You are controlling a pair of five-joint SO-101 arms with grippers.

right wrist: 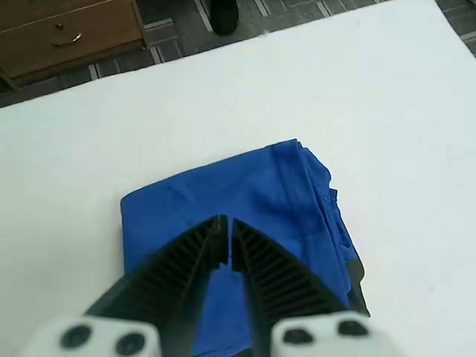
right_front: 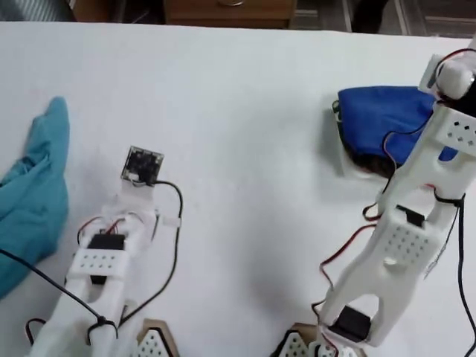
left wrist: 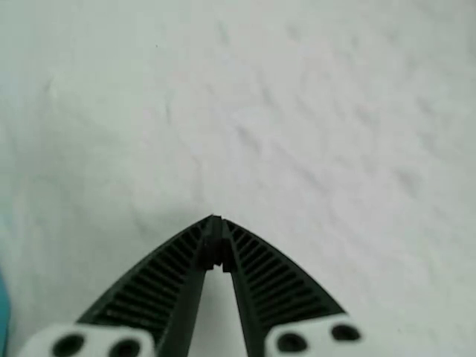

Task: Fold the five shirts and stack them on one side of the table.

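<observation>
While left tool [left wrist: 216,227] and right tool [right wrist: 225,225] are closed empty, one blue shirt [right_front: 379,119], one teal shirt [right_front: 36,190] lie apart

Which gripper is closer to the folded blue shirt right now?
Right. The right gripper hangs directly over the blue shirt; the left gripper is over bare table, far across from it.

Likely a home room: wooden drawers [right wrist: 67,37], tiled floor [right wrist: 178,30].
</observation>
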